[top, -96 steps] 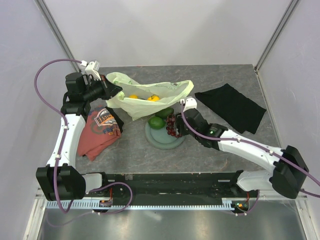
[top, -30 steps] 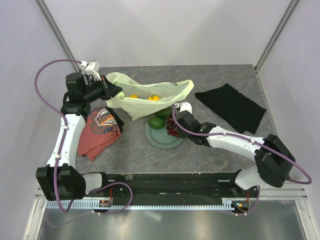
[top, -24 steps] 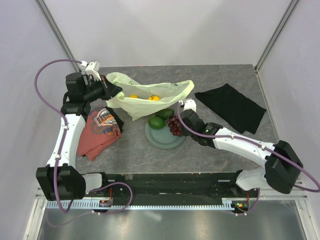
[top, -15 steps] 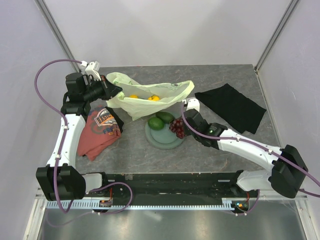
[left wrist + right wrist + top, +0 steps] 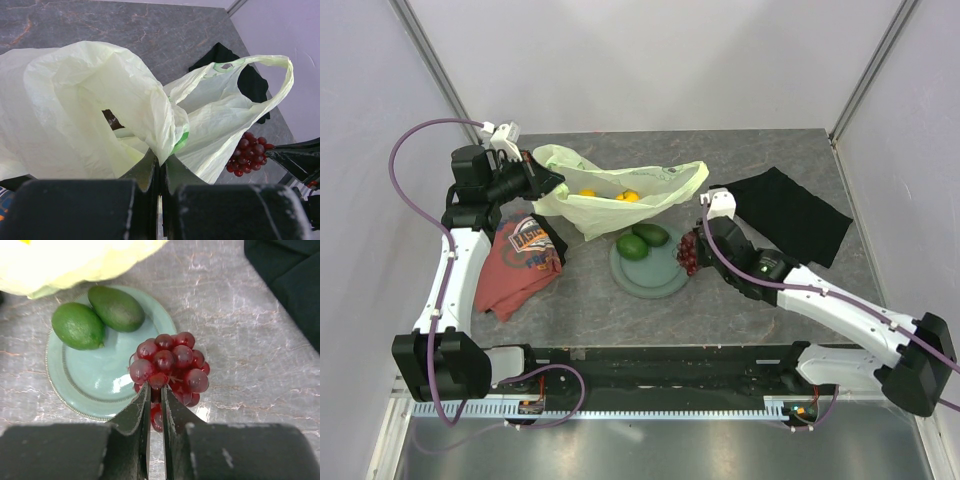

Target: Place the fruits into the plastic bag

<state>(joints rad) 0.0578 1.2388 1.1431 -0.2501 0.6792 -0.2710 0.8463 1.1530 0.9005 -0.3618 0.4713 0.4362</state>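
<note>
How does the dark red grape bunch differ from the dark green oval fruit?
The dark red grape bunch is a cluster of small balls; the dark green oval fruit is one smooth piece. The grapes are pinched in the right gripper; the oval fruit lies loose on the round grey-green plate. Both are outside the pale green plastic bag.
</note>
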